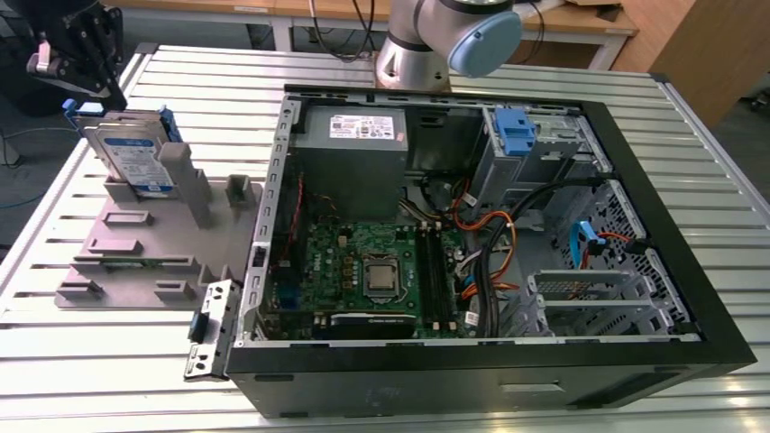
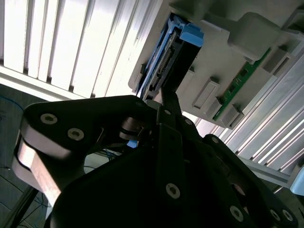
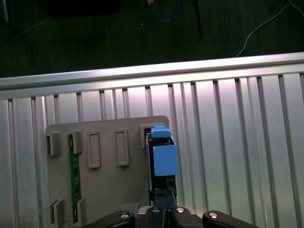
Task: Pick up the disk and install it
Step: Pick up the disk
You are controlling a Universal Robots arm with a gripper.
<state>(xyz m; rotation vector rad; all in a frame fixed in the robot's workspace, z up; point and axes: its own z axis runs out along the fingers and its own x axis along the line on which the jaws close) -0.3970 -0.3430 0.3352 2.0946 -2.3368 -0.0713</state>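
The disk [image 1: 130, 155] stands on edge in the grey moulded holder [image 1: 132, 244] on the exterior view's left, its white-and-blue label facing the exterior camera. My gripper [image 1: 90, 97] hangs over the disk's far upper end. Both wrist views show the disk edge-on [image 3: 160, 152] [image 2: 173, 59] with its blue rail frame. My gripper [image 3: 164, 195] [image 2: 164, 97] has its fingers drawn close together at the end of the disk, apparently pinching it. The disk still rests in the holder [image 3: 109, 185].
An open black computer case [image 1: 673, 271] lies at the middle and right of the slatted metal table. Inside are a grey power-supply box [image 1: 355, 135], the motherboard [image 1: 361, 271], cables, and a drive bay with a blue latch [image 1: 515, 135]. A green board [image 3: 74, 180] lies in the holder.
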